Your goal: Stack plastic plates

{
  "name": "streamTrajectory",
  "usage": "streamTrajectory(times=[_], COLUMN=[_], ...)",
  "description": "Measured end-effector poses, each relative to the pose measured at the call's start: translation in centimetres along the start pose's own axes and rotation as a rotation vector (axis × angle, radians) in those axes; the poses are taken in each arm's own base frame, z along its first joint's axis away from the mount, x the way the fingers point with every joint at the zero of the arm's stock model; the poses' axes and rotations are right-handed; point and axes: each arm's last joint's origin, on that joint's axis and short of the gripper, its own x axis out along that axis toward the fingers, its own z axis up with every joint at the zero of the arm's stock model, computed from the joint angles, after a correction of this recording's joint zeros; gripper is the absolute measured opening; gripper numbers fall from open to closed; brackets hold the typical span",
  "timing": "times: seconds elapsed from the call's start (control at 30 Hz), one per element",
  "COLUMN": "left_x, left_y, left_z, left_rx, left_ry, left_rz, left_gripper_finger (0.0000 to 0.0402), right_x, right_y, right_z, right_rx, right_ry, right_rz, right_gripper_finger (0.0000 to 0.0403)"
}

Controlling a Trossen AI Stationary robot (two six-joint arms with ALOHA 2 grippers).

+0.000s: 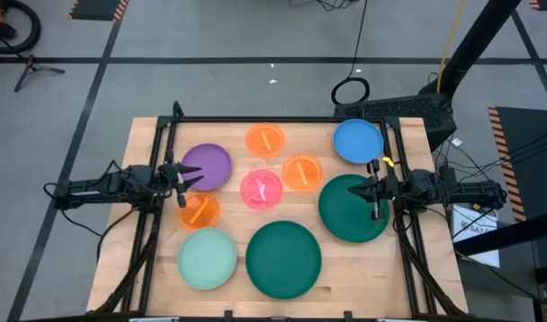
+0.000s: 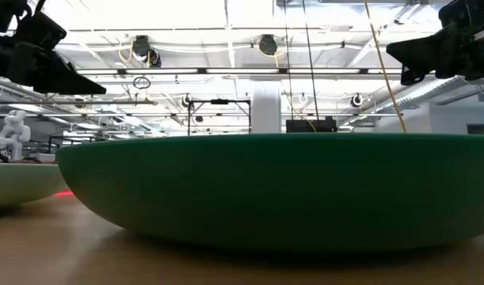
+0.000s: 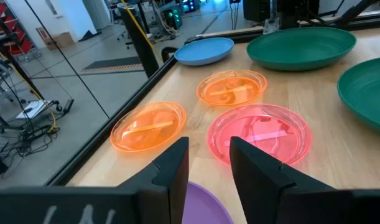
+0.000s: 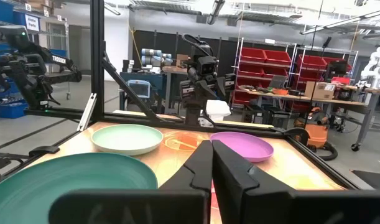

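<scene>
Nine plates lie singly, base down, on the wooden table: purple (image 1: 209,165), three translucent orange (image 1: 265,139) (image 1: 302,172) (image 1: 200,212), pink (image 1: 261,189), blue (image 1: 357,141), mint (image 1: 208,258) and two dark green (image 1: 349,210) (image 1: 284,258). My left gripper (image 1: 179,185) is open and hovers above the purple plate's left edge (image 3: 205,208). It faces the pink plate (image 3: 261,132). My right gripper (image 1: 374,192) is shut and hovers above the right-hand green plate (image 4: 71,180). It faces the pink plate. In the low view both grippers sit high above the near green plate (image 2: 265,190).
A black frame (image 1: 273,119) runs along the table's far edge, with uprights at both sides. Bare wood (image 1: 148,224) shows at the near-left corner and between the plates. Beyond the table are floor cables and a workshop with shelves.
</scene>
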Motion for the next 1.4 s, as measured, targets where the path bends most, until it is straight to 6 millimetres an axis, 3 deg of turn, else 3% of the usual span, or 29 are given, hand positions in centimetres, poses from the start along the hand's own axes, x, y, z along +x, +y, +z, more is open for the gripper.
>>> streamTrajectory(times=[1.4], left_x=[0.0], left_y=[0.03], left_z=[0.0], left_rx=[0.058], left_ry=[0.001], left_rz=[0.01], left_gripper_finger=[0.0124], right_x=[0.0], right_y=[0.0], right_z=[0.03], right_rx=[-0.001], right_ry=[-0.003], right_rz=[-0.001], right_gripper_finger=[0.0002])
